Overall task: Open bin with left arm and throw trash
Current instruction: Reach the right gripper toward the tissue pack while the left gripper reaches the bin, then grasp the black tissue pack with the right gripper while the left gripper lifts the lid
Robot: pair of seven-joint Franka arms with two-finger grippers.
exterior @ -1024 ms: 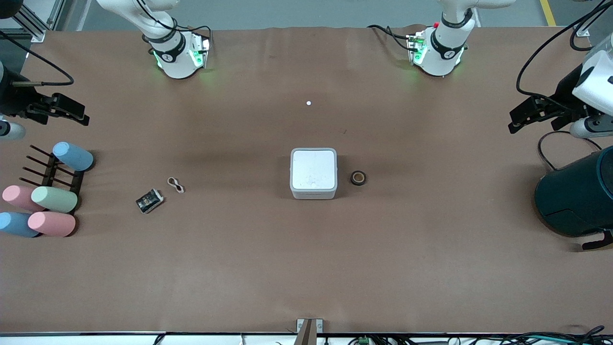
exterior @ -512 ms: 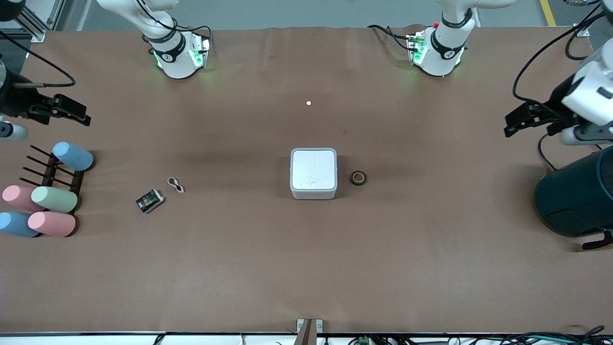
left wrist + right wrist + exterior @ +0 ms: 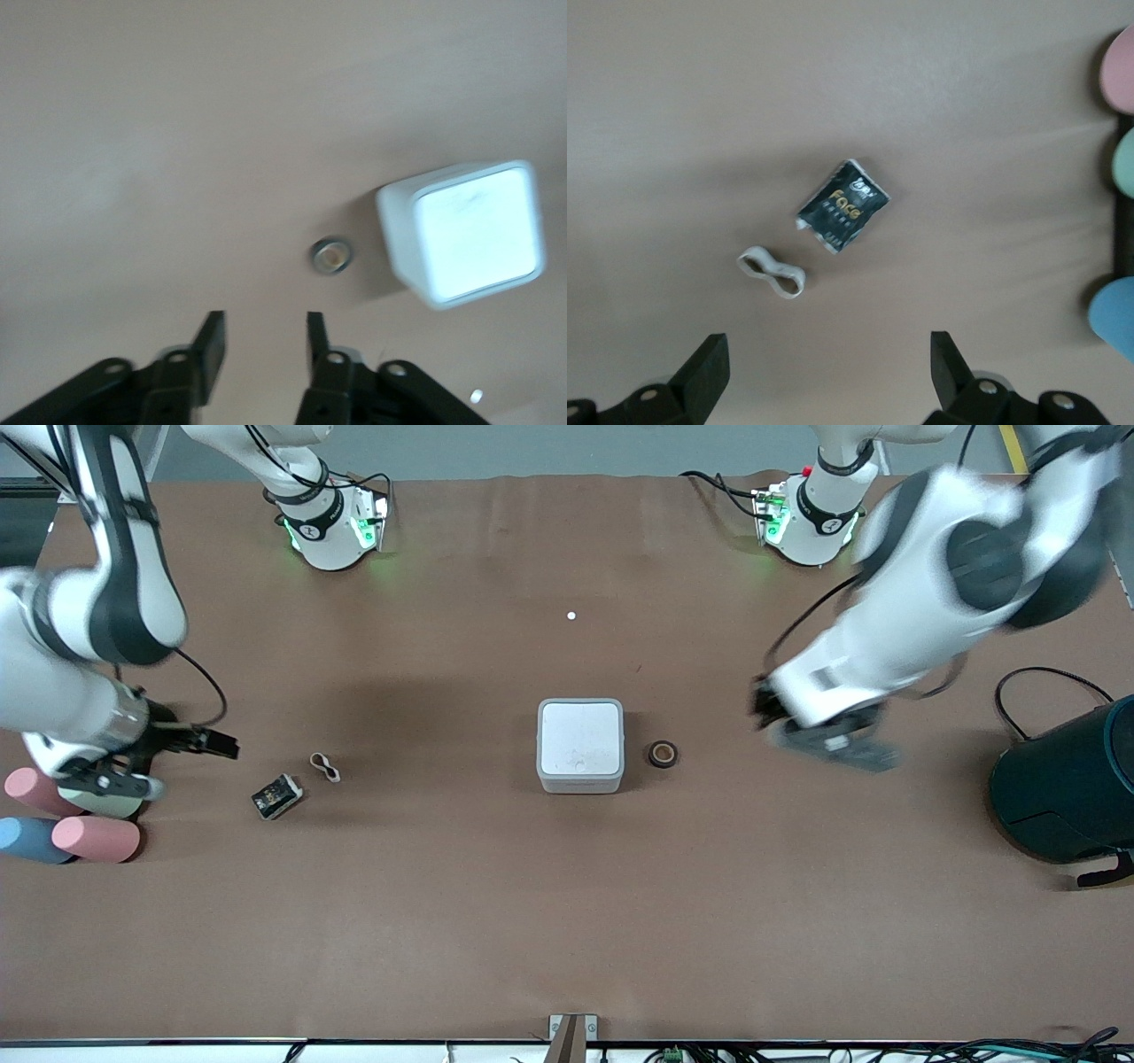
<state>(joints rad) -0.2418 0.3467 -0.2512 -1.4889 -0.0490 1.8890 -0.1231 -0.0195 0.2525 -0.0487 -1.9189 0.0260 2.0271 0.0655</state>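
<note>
Our left arm reaches in from its base, bent at the elbow, its wrist tilted down over the table toward the left arm's end. Our left gripper (image 3: pixel 263 341) has its fingers parted by a narrow gap. Our right arm hangs bent at the right arm's end, wrist low. Our right gripper (image 3: pixel 828 370) has its fingers spread wide, tips pointing almost straight down at the table.

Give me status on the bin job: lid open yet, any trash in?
Done: nothing. The bin has its lid shut, and the snack packet, white band and tape roll all lie on the table.
In hand: the left gripper, open and empty, is over the table near the tape roll; the right gripper, open, is above the packet and band.
Left: open lid, bin all three.
</note>
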